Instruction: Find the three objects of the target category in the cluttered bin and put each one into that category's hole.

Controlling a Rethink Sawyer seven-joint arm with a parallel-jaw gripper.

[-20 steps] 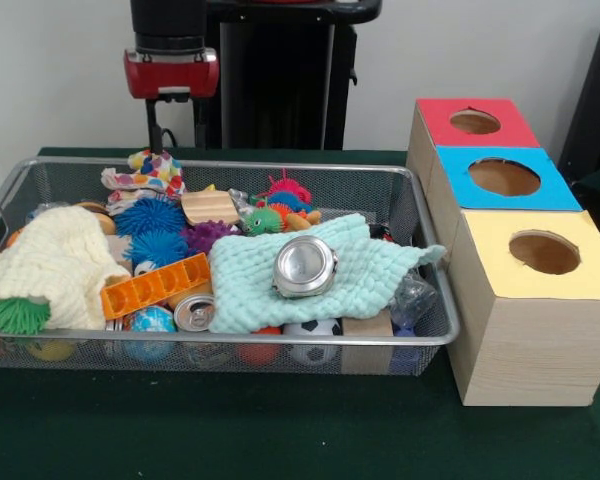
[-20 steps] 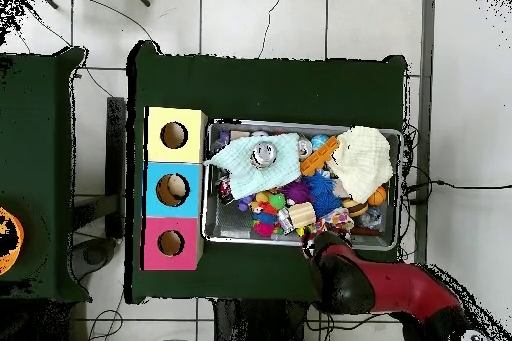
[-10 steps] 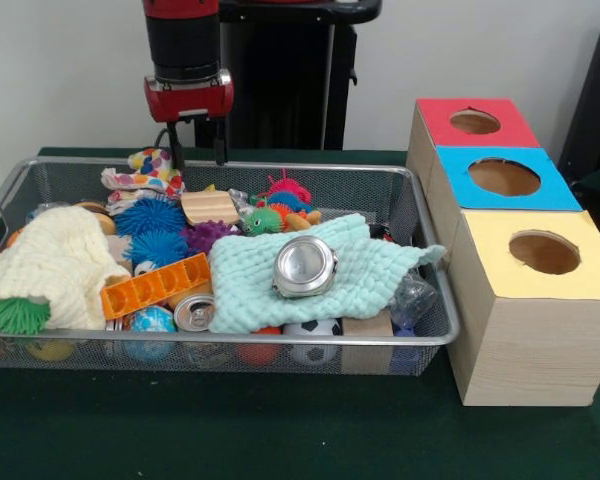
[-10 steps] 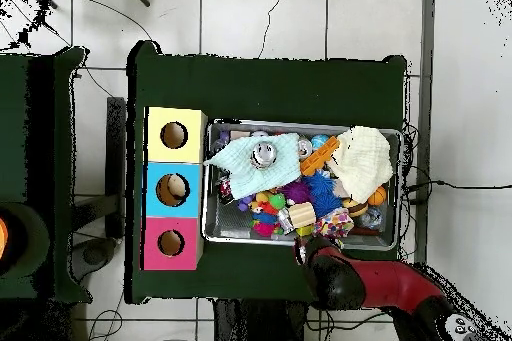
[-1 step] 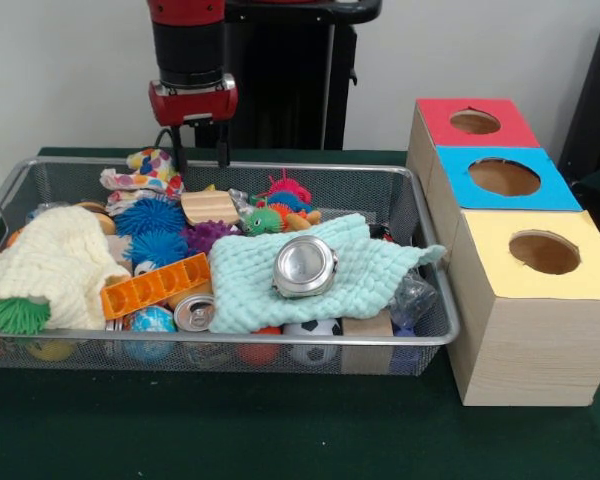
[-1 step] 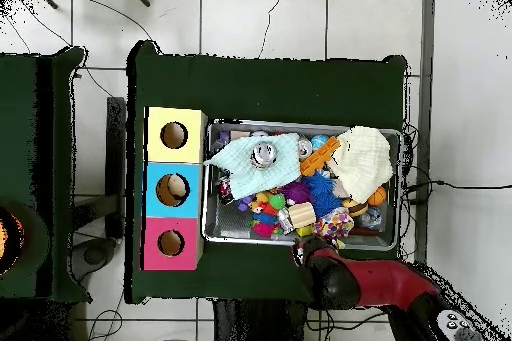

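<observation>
Across the wire-mesh bin (image 5: 420,300), two soft cloths, cream (image 5: 50,262) and mint (image 5: 370,265), drape limply and bury whatever lies beneath; the target category is unclear. Near the far rim the wooden block (image 5: 209,207) looks stiff, best pinched on its flat sides. My gripper (image 5: 198,157) hovers there, parted, empty.

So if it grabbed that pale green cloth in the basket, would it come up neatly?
Probably not. The pale green cloth looks soft and rumpled, so it would likely droop. The round metal tin resting on it would probably slide off.
</observation>
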